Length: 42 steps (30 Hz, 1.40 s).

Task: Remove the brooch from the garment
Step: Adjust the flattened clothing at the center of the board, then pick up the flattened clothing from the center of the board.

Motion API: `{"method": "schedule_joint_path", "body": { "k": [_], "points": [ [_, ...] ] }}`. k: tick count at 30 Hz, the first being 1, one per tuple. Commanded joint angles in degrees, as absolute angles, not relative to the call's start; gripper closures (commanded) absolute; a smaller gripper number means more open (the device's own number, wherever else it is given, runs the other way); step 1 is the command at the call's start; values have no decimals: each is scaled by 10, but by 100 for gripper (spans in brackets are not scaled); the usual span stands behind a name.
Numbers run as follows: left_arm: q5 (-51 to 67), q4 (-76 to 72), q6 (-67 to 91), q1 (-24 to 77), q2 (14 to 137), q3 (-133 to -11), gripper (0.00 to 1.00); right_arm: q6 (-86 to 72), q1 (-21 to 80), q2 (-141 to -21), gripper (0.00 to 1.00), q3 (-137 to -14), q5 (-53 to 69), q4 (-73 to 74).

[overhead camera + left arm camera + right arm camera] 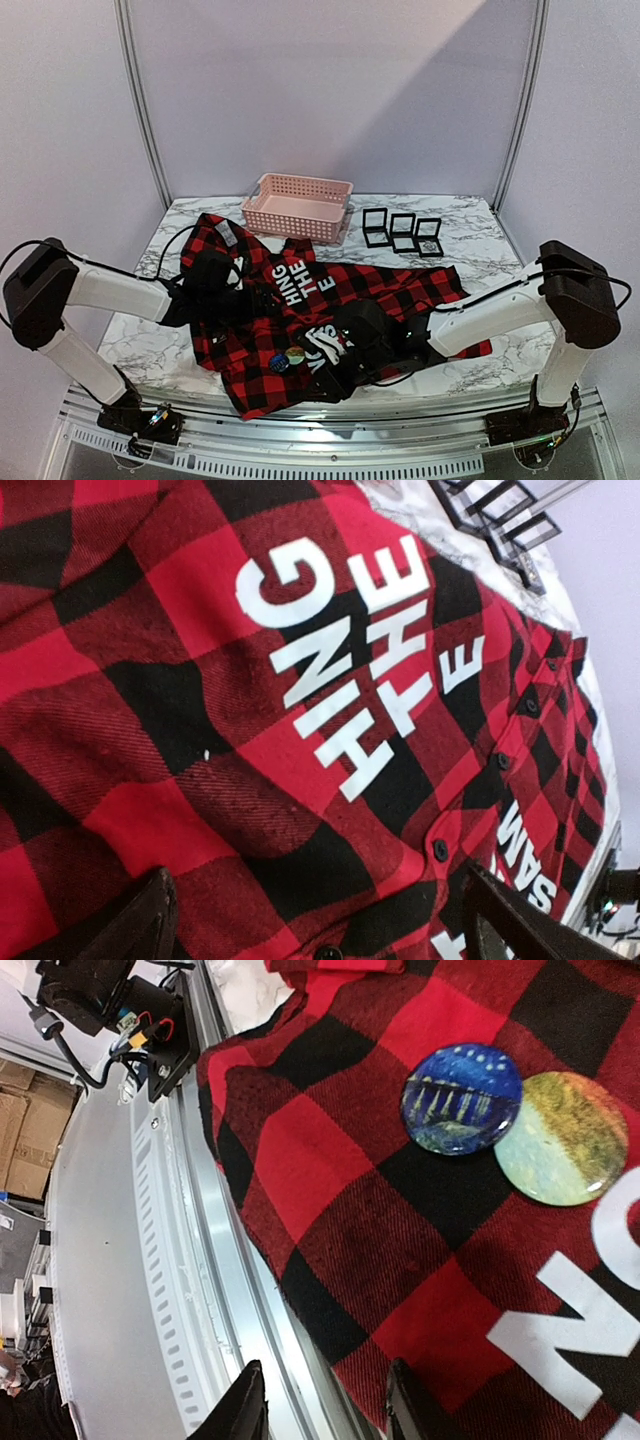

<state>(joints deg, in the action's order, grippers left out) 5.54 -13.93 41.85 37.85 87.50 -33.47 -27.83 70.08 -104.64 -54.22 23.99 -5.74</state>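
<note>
Top camera: fixed high on the near side, looking down and forward over the whole marble table [470, 215]. Left wrist camera: close above the plaid shirt [180, 710], on its white lettering [340, 660]. Right wrist camera: equally close, on the blue badge [460, 1098] and yellow-green badge [565, 1138] by the hem; both patches also appear from above.

Only readable stuff is the white lettering [310, 655] on the shirt [150, 700]: "HING THE" with a lone "E" beside it, plus "SAM" [530, 865] further down. Other letters are cut off.
</note>
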Motion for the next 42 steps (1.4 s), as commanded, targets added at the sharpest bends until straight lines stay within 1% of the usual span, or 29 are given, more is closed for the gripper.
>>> {"method": "schedule_joint_path", "body": {
  "k": [1, 5, 9, 17, 21, 23, 24, 25, 27, 28, 32, 34, 36, 42],
  "points": [
    [26, -42, 365, 367, 808, -371, 1, -267, 704, -990, 60, -560, 201, -12],
    [10, 56, 355, 360, 746, -396, 0, -249, 703, -971, 54, -590, 136, 40],
    [2, 132, 364, 369, 712, -393, 0, -241, 698, -1004, 53, -641, 80, 87],
    [-81, 259, 414, 443, 676, -363, 1, -255, 684, -1047, 52, -664, 83, 57],
    [-110, 277, 441, 483, 655, -359, 1, -258, 683, -1049, 52, -659, 81, 47],
    [-114, 276, 451, 511, 663, -365, 3, -263, 682, -1050, 53, -657, 75, 46],
    [-119, 278, 455, 523, 669, -369, 5, -264, 682, -1050, 53, -654, 73, 43],
    [-126, 282, 457, 536, 672, -373, 10, -269, 682, -1049, 53, -652, 69, 41],
    [-137, 284, 450, 556, 683, -385, 28, -274, 682, -1045, 53, -644, 61, 35],
    [-142, 288, 447, 568, 691, -393, 32, -278, 682, -1043, 53, -642, 59, 33],
    [-144, 310, 441, 598, 740, -428, 40, -285, 681, -1038, 53, -636, 54, 27],
    [-148, 317, 434, 609, 761, -444, 48, -287, 681, -1036, 53, -633, 52, 23],
    [-146, 322, 429, 615, 778, -453, 51, -289, 680, -1034, 53, -631, 49, 22],
    [-128, 325, 442, 627, 805, -456, 52, -292, 681, -1032, 54, -625, 42, 19]
  ]
}}
